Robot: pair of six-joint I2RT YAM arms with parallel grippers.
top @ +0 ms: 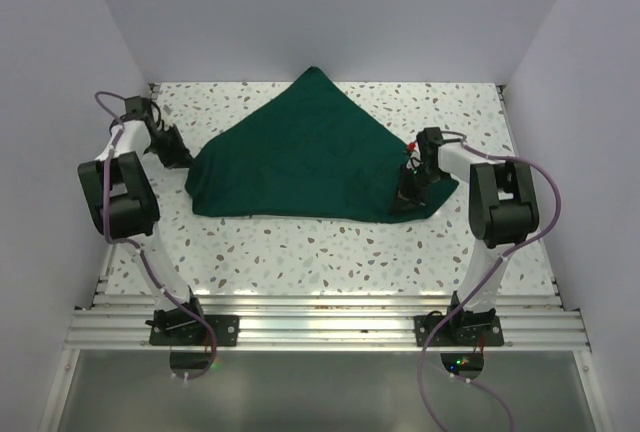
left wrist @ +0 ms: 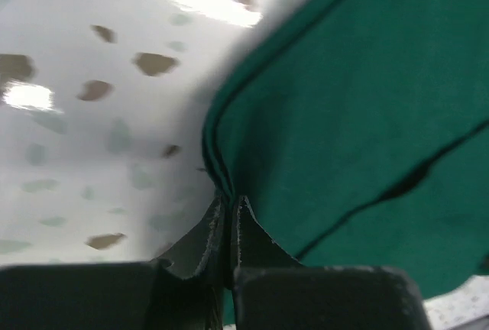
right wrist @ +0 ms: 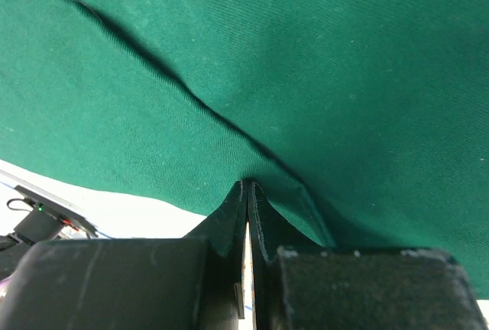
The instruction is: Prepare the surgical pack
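Speckled table [top: 300, 252], soft limp drape [top: 310, 152]: left gripper [left wrist: 229, 208] pinched tight on its hem, right gripper [right wrist: 247, 189] clamped on a fold. Light cloth, likely saggy; edges grip best.

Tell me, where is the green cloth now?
Seen from above, the green cloth lies on the speckled table, the left gripper pinching its left edge and the right gripper its right corner.

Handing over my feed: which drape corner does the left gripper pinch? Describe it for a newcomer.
On the speckled table lies a dark green drape, folded to a triangle pointing at the far wall. The corner is its left end, a rounded hemmed fold in the shut left gripper; the right gripper pinches the opposite end.
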